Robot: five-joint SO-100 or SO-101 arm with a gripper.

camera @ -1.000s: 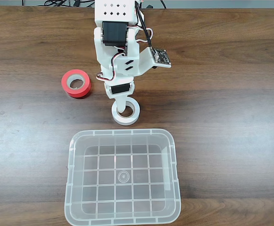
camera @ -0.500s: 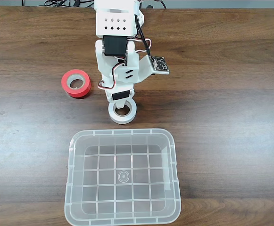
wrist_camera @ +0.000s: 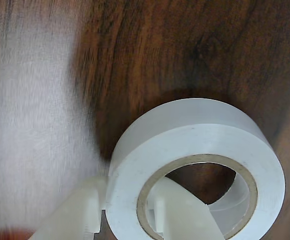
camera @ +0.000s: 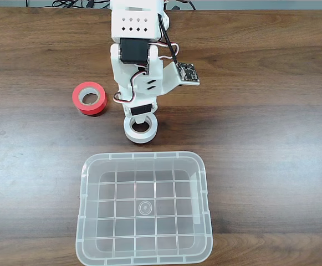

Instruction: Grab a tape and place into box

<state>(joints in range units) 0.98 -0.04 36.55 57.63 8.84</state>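
Tape [camera: 141, 131], one white roll, wall pinched between closed jaws; one red roll [camera: 90, 98], one box [camera: 144, 255].

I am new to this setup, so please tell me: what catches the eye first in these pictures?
The white ring-shaped roll of tape lies on the dark wooden table, with one finger of the white gripper in its hollow core and one outside its wall, as the wrist view shows. In the fixed view, a large clear plastic box sits below it, and a red roll of tape lies to its left.
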